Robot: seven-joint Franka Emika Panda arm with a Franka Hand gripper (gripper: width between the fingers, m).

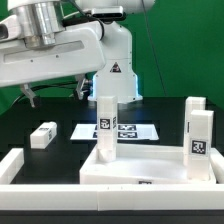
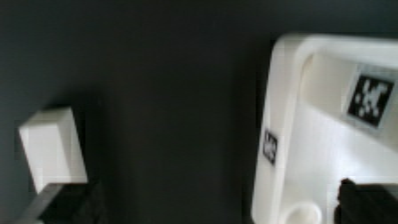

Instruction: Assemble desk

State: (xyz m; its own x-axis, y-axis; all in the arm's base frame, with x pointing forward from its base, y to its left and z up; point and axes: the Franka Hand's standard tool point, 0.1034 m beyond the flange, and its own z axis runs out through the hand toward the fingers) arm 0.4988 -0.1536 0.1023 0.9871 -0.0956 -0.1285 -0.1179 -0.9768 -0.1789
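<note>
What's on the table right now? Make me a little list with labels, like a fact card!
tabletop panel: white, rimmed, lying flat at the front
upright legs: three standing on the panel, one near the exterior view's middle, two at its right
loose leg: lying on the black table, apart from the panel
marker board: flat behind the panel
gripper: open, at the exterior view's upper left
robot arm: raised above the table

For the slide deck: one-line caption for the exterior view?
Desk tabletop with three legs upright, fourth leg loose on the table.
</note>
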